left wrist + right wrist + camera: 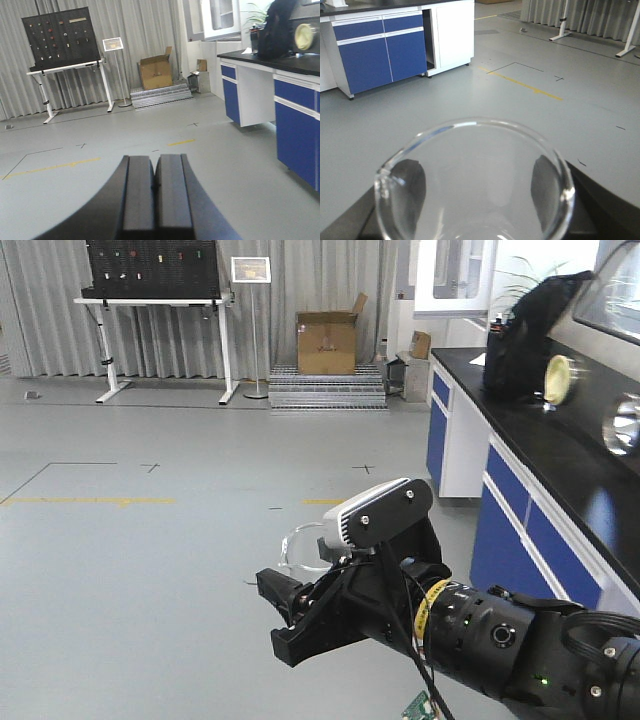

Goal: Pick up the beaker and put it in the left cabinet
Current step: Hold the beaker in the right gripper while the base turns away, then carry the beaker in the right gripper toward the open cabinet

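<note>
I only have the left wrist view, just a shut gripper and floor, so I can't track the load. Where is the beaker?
Observer: In the right gripper. The right wrist view shows its dark pads through the glass on both sides of the beaker.
Operator: Anything in it?
Observer: That view looks into the mouth, and nothing shows inside.
Operator: Where is it being held?
Observer: The front view has the right arm stretched leftward over bare floor, apart from the blue-fronted counter.
</note>
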Robot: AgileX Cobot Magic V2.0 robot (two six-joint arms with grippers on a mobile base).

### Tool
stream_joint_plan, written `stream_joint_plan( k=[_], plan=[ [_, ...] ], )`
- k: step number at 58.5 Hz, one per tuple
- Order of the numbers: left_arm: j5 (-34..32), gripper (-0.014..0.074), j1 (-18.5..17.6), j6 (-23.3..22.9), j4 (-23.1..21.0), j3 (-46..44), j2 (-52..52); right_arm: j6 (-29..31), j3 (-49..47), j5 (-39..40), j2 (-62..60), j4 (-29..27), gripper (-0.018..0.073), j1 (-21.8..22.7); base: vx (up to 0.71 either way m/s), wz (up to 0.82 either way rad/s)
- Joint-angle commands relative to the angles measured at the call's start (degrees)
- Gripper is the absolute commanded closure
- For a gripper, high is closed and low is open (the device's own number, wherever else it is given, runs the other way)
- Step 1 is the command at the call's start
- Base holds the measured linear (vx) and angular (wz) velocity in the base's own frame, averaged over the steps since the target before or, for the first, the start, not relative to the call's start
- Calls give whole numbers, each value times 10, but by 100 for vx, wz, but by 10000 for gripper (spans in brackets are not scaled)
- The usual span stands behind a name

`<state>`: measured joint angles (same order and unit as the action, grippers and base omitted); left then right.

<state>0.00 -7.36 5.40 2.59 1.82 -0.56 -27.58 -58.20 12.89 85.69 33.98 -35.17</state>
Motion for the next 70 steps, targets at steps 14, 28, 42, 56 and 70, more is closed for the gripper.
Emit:
stream_joint_plan(
  k=[14,28,42,56,70],
  plan=[
    [-43,595,0,-2,-2,9,-11,1,-18,43,-25,-6,498,2,56,8],
    [-43,595,0,-2,-2,9,-11,1,-18,43,-25,-6,498,2,59,4],
    [-43,595,0,-2,-2,9,-11,1,-18,43,-25,-6,498,2,61,0],
    [-43,595,0,-2,-2,9,-11,1,-18,43,-25,-6,498,2,63,1],
    [-43,595,0,-2,-2,9,-11,1,-18,43,-25,-6,498,2,65,3]
  ],
)
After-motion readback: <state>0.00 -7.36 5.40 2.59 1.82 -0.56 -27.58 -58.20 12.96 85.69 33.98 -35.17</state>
